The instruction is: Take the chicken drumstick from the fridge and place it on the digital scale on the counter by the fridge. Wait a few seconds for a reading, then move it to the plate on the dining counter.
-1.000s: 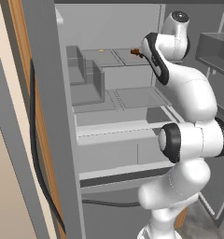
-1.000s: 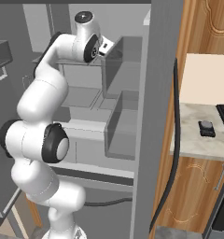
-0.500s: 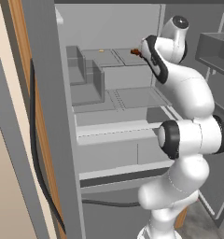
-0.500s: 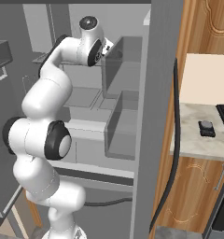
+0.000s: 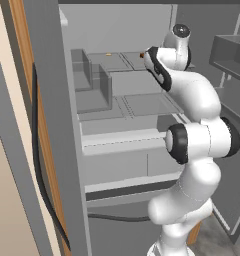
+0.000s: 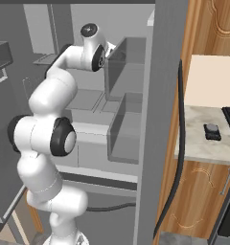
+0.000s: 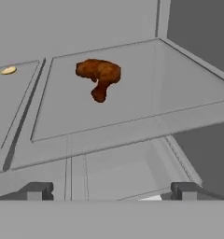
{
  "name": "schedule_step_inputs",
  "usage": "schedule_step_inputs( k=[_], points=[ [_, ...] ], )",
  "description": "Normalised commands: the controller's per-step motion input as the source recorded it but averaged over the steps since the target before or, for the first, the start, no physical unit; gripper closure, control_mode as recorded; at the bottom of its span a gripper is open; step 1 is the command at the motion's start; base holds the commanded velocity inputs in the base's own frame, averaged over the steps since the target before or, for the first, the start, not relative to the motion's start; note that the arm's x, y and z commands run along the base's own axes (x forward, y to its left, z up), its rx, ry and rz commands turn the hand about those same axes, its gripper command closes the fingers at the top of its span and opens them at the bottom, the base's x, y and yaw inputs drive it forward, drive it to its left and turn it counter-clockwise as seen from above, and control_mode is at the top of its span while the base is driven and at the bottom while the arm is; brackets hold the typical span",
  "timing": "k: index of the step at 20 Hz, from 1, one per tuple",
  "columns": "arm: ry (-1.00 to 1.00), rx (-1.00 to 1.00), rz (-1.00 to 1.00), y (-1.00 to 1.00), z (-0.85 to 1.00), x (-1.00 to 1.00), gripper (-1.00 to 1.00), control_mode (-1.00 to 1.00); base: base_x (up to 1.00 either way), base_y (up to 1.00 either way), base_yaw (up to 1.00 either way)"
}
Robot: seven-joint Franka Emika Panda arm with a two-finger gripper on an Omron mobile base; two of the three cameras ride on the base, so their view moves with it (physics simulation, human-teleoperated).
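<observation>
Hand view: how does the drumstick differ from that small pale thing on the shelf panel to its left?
The chicken drumstick is reddish-brown, lumpy and bent, lying in the middle of its shelf panel. The small pale item is yellowish, flat, oval and looks far smaller, lying on the neighbouring panel; what it is cannot be told. Both rest on the same pale grey fridge shelf, ahead of the open pincer.

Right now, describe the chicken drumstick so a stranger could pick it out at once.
Look inside the open fridge, at the pale grey upper shelf the gripper faces. The chicken drumstick lies there alone, a lumpy reddish-brown piece. Its only neighbour is a small flat yellowish bit on the next shelf panel, paler and much smaller.
</observation>
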Motion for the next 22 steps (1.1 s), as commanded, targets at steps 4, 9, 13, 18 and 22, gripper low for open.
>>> schedule_step_inputs(
  k=[4,9,13,18,22],
  points=[
    [0.18,-0.1,0.07,0.0,-0.14,0.35,-1.0,-1.0,0.0,0.0,0.0],
    [0.15,-0.08,0.01,0.05,-0.03,0.4,-1.0,-1.0,0.0,0.0,0.0],
    [0.01,-0.01,0.0,0.04,0.0,0.52,-1.0,-1.0,0.0,0.0,0.0],
    [0.0,0.0,0.0,0.01,-0.09,0.5,-1.0,-1.0,0.0,0.0,0.0],
    [-0.01,0.0,0.0,-0.01,-0.06,0.37,-1.0,-1.0,0.0,0.0,0.0]
  ],
)
